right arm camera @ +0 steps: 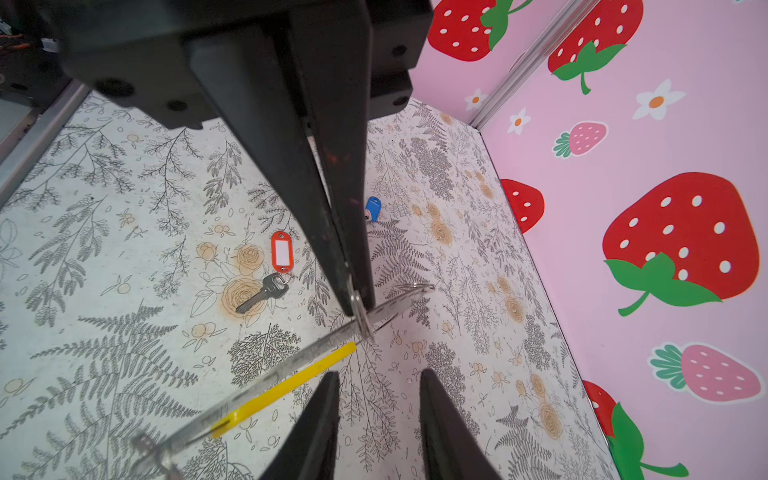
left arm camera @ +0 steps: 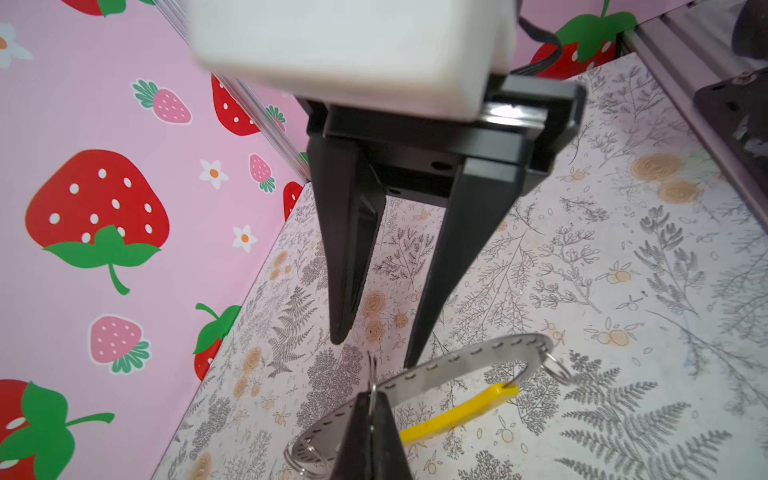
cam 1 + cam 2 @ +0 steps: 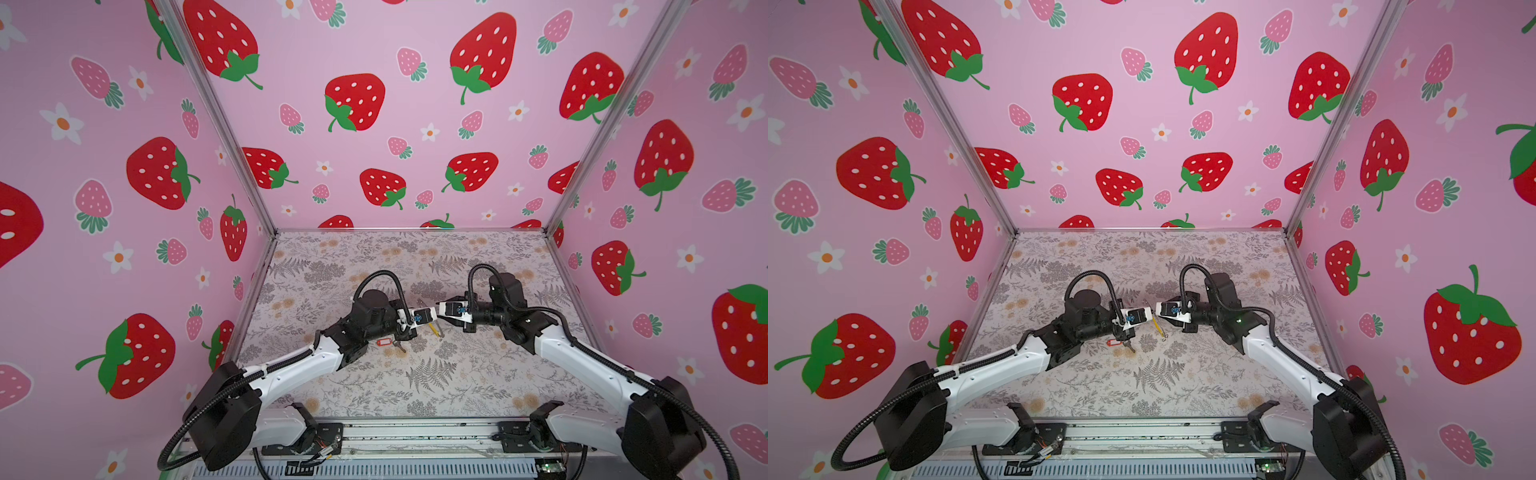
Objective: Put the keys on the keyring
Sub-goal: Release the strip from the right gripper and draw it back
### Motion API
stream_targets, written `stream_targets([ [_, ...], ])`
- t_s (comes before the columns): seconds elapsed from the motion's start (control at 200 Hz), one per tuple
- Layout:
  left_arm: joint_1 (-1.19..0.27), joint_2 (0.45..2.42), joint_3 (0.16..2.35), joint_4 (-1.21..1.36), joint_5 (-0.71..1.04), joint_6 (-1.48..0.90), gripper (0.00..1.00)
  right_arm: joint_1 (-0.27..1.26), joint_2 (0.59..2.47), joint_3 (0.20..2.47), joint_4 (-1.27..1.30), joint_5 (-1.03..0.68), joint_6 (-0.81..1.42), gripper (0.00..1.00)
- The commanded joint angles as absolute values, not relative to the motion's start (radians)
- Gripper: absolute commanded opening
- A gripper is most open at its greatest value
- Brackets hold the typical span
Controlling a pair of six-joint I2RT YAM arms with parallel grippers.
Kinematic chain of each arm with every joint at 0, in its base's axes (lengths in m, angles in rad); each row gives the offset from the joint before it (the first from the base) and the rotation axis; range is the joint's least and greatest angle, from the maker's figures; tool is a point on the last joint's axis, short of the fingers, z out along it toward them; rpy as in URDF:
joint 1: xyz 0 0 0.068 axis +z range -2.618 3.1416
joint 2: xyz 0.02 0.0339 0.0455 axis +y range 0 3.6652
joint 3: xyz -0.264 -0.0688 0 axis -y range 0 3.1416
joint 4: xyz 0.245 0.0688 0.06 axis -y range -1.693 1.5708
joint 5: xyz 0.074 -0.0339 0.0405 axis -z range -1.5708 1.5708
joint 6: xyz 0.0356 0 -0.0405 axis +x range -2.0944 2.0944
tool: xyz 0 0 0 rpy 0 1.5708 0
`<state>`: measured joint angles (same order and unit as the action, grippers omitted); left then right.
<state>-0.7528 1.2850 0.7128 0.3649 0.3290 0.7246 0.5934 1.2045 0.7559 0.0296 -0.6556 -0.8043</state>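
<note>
The keyring (image 2: 478,353) is a thin grey hoop with a yellow segment (image 2: 457,411). My left gripper (image 2: 371,395) is shut on its grey band and holds it tilted above the table. In the right wrist view the keyring (image 1: 291,361) slants down from the shut left gripper (image 1: 359,305). My right gripper (image 1: 379,374) is open and empty just beside the hoop, facing the left one. The red-tagged key (image 1: 266,291) and the blue tag (image 1: 372,208) lie on the table beyond; the blue tag's key is hidden. In both top views the red tag (image 3: 384,343) (image 3: 1115,343) lies under the left arm.
The floral table (image 3: 415,374) is walled by strawberry-print panels on three sides (image 3: 374,124). A metal rail (image 3: 415,436) with both arm bases runs along the front edge. Small split rings hang at the hoop's ends (image 2: 557,370).
</note>
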Motion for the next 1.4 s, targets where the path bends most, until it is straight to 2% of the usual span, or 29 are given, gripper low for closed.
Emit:
stream_targets([
  [0.0,-0.761,1.273,0.7,0.433,0.306,0.828,0.0,0.592,1.187,0.74,0.064,-0.682,-0.79,0.34],
  [0.3,-0.762,1.271,0.697,0.433,0.295,0.824,0.0,0.592,1.18,0.727,0.113,-0.673,-0.76,0.33],
  [0.525,-0.736,1.25,0.74,0.268,0.371,0.788,0.0,0.592,1.174,0.723,0.149,-0.694,-0.731,0.32],
  [0.71,-0.645,1.211,0.769,0.153,0.476,0.713,0.0,0.592,1.194,0.725,0.155,-0.704,-0.713,0.33],
  [0.87,-0.56,1.209,0.816,0.053,0.575,0.69,0.0,0.594,1.244,0.749,0.187,-0.772,-0.61,0.33],
  [1.07,-0.469,1.206,0.849,-0.029,0.621,0.678,0.0,0.623,1.326,0.779,0.202,-0.762,-0.455,0.32],
  [1.271,-0.35,1.155,0.858,-0.145,0.575,0.645,0.0,0.713,1.446,0.818,0.211,-0.678,-0.247,0.3],
  [1.396,-0.269,1.092,0.827,-0.179,0.488,0.624,0.0,0.797,1.526,0.844,0.18,-0.638,-0.245,0.31],
])
